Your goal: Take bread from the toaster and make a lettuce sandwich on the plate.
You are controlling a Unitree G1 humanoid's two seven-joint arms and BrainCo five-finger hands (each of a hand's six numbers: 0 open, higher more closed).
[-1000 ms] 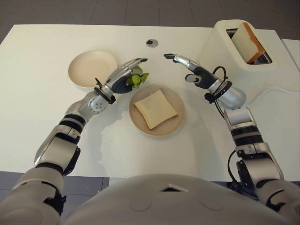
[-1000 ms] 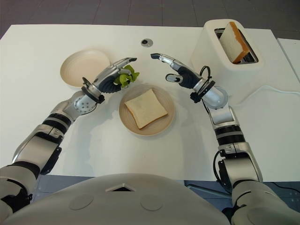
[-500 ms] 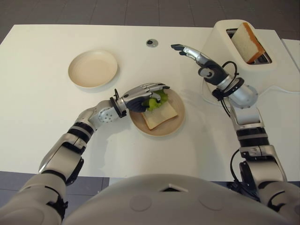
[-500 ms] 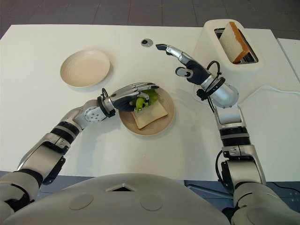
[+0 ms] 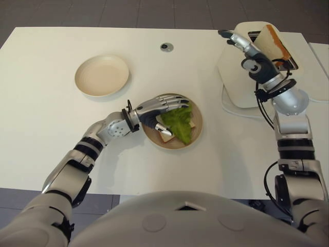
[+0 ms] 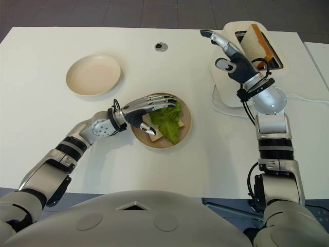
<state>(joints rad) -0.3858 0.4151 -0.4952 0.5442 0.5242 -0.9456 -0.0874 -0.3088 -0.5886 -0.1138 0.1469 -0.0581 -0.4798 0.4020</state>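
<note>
Table (image 5: 51, 77): white top carrying everything; a small round fitting (image 5: 166, 47) is set in it near the far edge.
Toaster (image 5: 235, 82): white, at the far right; its cable (image 5: 316, 99) runs off to the right.
Empty plate (image 5: 102, 75): far left, well apart from the work.
Plate (image 5: 172, 146): in the middle, holding the sandwich so far.
Left hand (image 5: 151, 109): low over the left half of the plate, fingers stretched out fairly flat and a little spread, tips at the leaf's edge, not closed round it.
Right hand (image 5: 254, 62): above the toaster, fingers long and apart, holding nothing, just beside the upright slice.
Lettuce (image 5: 180, 121): spread flat over the bread on the plate.
Second slice (image 5: 275, 43): standing in the toaster slot, tilted, crust to the right.
First slice (image 5: 165, 135): under the leaf, one pale corner peeking out at the near left.
Change: a second ago the left hand held the leaf between the two plates; it has since carried it over and laid it on the bread. The right hand has swung from mid-table to the toaster.
Meaning: the leaf step looks done; what is left is to grip the second slice and set it on top.
</note>
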